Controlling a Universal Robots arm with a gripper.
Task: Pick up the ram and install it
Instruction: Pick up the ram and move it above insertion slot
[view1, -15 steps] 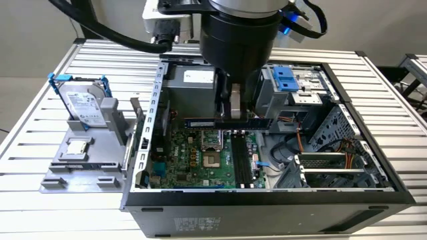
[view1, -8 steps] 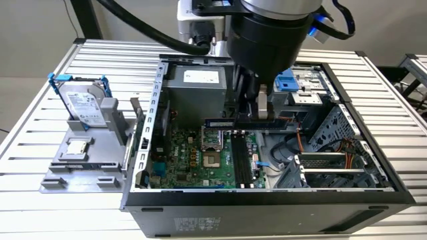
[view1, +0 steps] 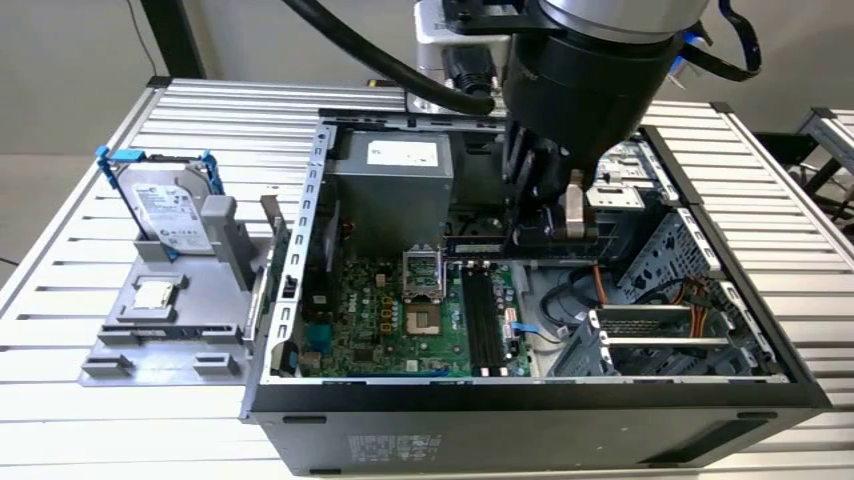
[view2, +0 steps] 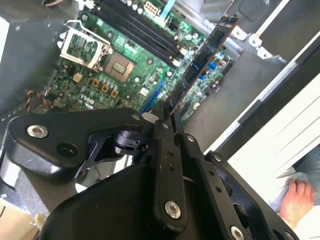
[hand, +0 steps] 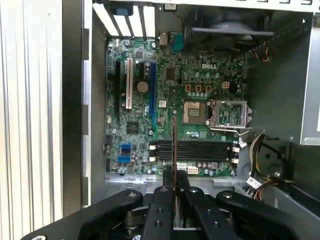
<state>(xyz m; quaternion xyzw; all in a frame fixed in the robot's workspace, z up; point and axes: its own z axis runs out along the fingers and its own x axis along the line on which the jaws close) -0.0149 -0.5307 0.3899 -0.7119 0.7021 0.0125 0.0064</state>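
My gripper (view1: 541, 236) hangs inside the open computer case, above the motherboard (view1: 380, 310). Its black fingers (view2: 161, 131) are shut on the ram (view2: 200, 60), a long narrow board with dark chips that sticks out from the fingertips. In the first wrist view the ram (hand: 174, 145) shows edge-on as a thin upright line above my gripper (hand: 174, 181). It is in the air above the black memory slots (hand: 192, 150), crossing them. In the exterior view the ram (view1: 477, 243) sits just behind the far end of the slots (view1: 487, 322).
The CPU socket (view1: 424, 320) lies beside the slots. A grey power supply (view1: 394, 170) fills the case's back corner, and a drive cage with cables (view1: 654, 325) stands at the exterior view's right. A hard drive in a blue bracket (view1: 167, 210) stands on a grey holder outside the case.
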